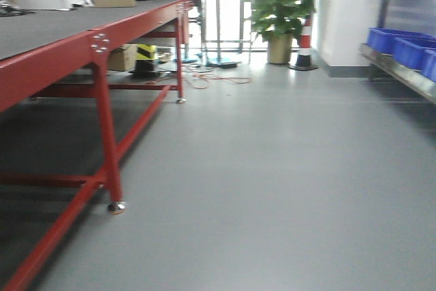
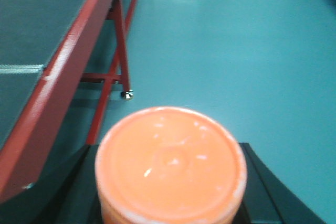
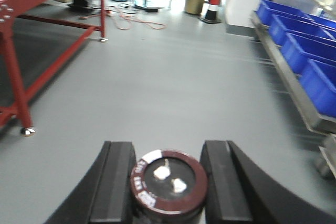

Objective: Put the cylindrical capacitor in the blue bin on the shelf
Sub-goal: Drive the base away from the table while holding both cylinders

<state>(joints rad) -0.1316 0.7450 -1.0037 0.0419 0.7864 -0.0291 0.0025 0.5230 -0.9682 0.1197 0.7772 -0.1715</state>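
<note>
The capacitor (image 3: pixel 168 182) is clamped upright in the right tool (image 3: pixel 167 153), lower centre, for carrying to the bins (image 3: pixel 320 85) on the shelf (image 3: pixel 294 98) at right; an orange cylinder (image 2: pixel 170 161) seems gripped by the left tool (image 2: pixel 170 192).

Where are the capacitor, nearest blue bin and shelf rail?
capacitor (image 3: pixel 168 179): right wrist view, top face by the terminals.
nearest blue bin (image 3: pixel 321 85): right wrist view, its outer wall.
shelf rail (image 3: pixel 294 98): right wrist view, steel front edge.

Red-framed table (image 1: pixel 102 44), dark top, at left; cardboard box (image 1: pixel 122 57) beneath; potted plant (image 1: pixel 283 1) and striped cone (image 1: pixel 304 44) beyond; orange cable (image 3: pixel 134 22) on grey floor (image 1: pixel 272 168).
</note>
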